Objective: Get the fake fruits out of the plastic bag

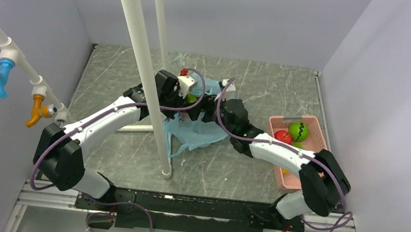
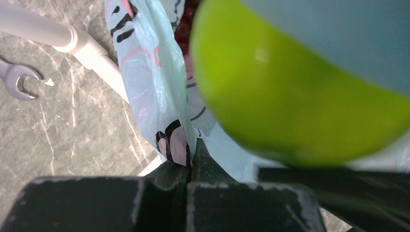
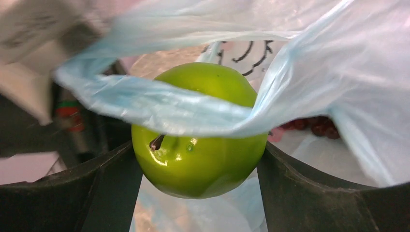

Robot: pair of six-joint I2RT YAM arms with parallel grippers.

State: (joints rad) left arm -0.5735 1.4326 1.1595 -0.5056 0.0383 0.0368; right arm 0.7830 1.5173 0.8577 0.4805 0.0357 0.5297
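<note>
Nearest, a pink tray (image 1: 291, 117) on the table (image 1: 232, 166) holds a red fruit (image 1: 283, 137) and a green fruit (image 1: 298, 131). Farther out, the right gripper (image 3: 198, 169) clamps its jaws on a green apple (image 3: 203, 154) at the mouth of the plastic bag (image 1: 192, 129), with a strip of bag across it. The left gripper (image 2: 188, 164) has its jaws pinched on the bag beside it.

The top view looks down from above and behind the arm bases, taking in the whole worktop (image 1: 265, 88) to its far edge. The left wrist view looks along the left claw (image 2: 189, 166), very near the plastic bag (image 2: 154, 82) and a blurred green apple (image 2: 290, 87). The right wrist view, equally near, faces that same apple between the right claw (image 3: 198, 166) fingers. All three views share the bag.
</note>
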